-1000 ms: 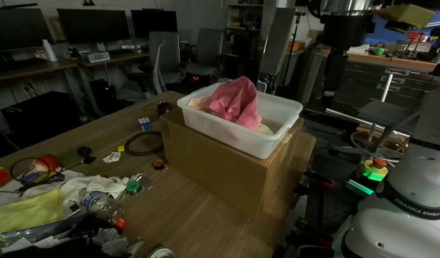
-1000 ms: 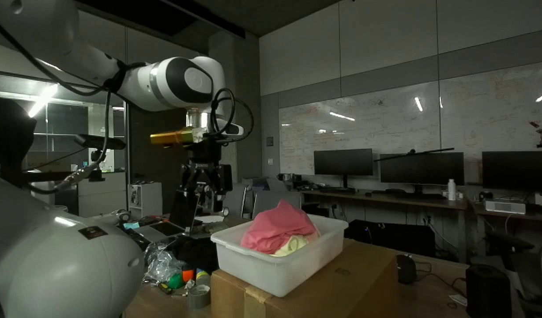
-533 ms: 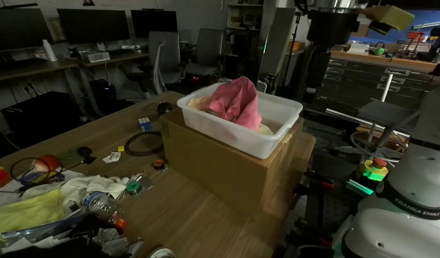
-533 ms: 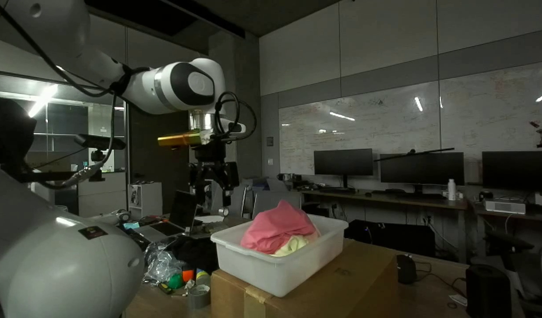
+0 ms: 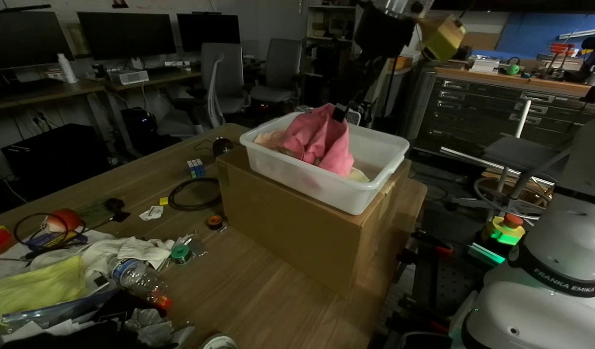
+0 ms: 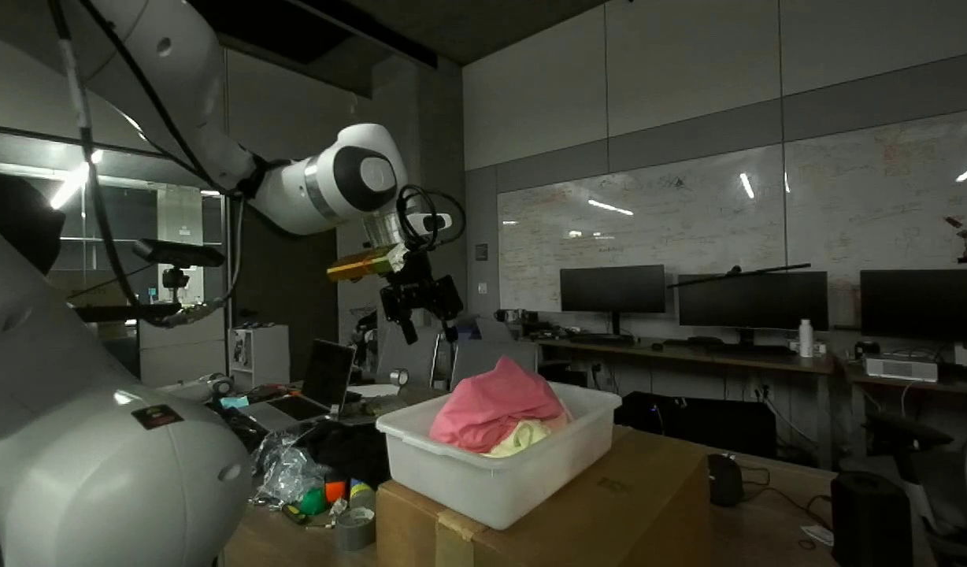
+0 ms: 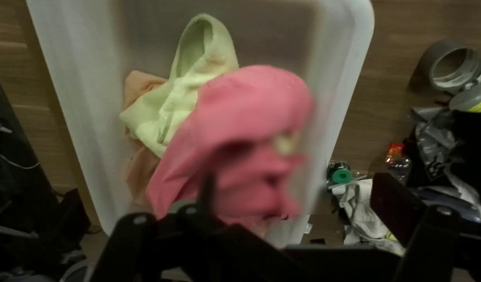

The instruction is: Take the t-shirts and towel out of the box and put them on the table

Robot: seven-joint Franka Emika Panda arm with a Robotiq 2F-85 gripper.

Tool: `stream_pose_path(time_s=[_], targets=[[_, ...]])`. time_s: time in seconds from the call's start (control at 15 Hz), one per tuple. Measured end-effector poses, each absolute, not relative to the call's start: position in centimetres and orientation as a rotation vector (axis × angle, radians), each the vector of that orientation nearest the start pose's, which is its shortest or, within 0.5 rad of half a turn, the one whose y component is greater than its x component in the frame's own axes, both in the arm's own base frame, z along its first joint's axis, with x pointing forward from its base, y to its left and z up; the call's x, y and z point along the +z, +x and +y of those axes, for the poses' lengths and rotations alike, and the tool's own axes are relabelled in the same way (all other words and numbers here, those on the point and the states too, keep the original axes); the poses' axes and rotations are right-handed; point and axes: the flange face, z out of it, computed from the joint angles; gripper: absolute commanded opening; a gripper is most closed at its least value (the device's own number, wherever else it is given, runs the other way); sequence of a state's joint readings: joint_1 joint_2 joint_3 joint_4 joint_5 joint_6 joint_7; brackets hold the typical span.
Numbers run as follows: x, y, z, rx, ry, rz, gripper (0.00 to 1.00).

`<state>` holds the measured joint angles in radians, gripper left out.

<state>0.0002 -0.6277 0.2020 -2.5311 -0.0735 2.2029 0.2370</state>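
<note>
The white tub (image 5: 302, 180) stands on a cardboard carton and shows in both exterior views (image 6: 444, 472). A heaped pink cloth (image 5: 321, 138) lies in it and rises above the rim (image 6: 491, 402). A pale yellow-green cloth (image 7: 181, 98) and a peach cloth (image 7: 142, 168) lie partly beneath the pink one. My gripper (image 6: 430, 335) is tilted, open and empty, above the tub's rim level and apart from the cloth. In the wrist view its fingers (image 7: 297, 196) are spread wide, the left one over the blurred pink cloth. The wooden table (image 5: 258, 286) lies below.
The tall cardboard carton (image 5: 288, 223) stands at the table's edge. Clutter lies on the table: a yellow cloth (image 5: 40, 286), a plastic bottle (image 5: 137, 278), a green roll (image 5: 181, 254), a cable coil (image 5: 171, 198) and a Rubik's cube (image 5: 195, 168). A laptop (image 6: 326, 374) stands behind.
My gripper has moved sideways from beside the tub to over it and has tilted from pointing straight down. The tub and the cloths have not moved.
</note>
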Motion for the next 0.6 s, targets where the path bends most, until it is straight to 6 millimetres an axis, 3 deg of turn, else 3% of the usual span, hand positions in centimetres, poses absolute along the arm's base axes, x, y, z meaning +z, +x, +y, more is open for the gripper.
stream_pose_path(time_s=[0.27,0.6], targets=[[48.6,40.9,7.2,-0.568,-3.295,0.200,1.00],[47.3,42.7,5.0,-0.584,-3.362,0.400,1.00]])
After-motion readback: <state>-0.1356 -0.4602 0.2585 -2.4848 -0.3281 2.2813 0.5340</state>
